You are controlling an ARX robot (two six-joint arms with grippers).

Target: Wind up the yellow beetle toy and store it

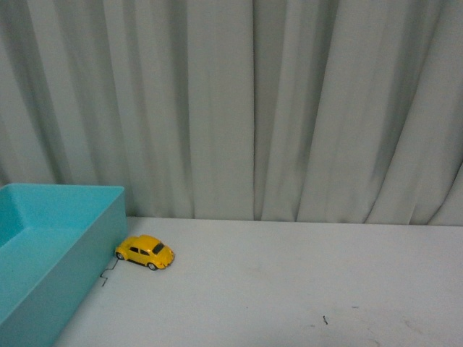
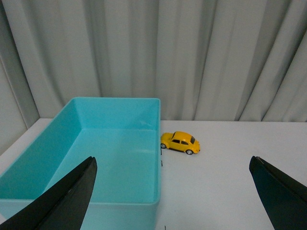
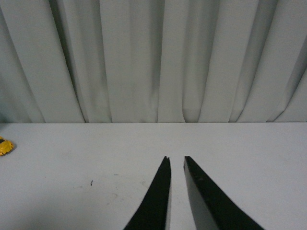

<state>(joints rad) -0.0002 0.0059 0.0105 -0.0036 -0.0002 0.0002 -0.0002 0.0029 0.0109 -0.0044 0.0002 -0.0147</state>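
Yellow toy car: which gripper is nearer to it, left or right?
Left. The left gripper points at the car beside the blue bin; the right gripper aims past it, well off to the side.

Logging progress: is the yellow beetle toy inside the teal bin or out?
Out: the yellow beetle toy stands on the table beside the teal bin.
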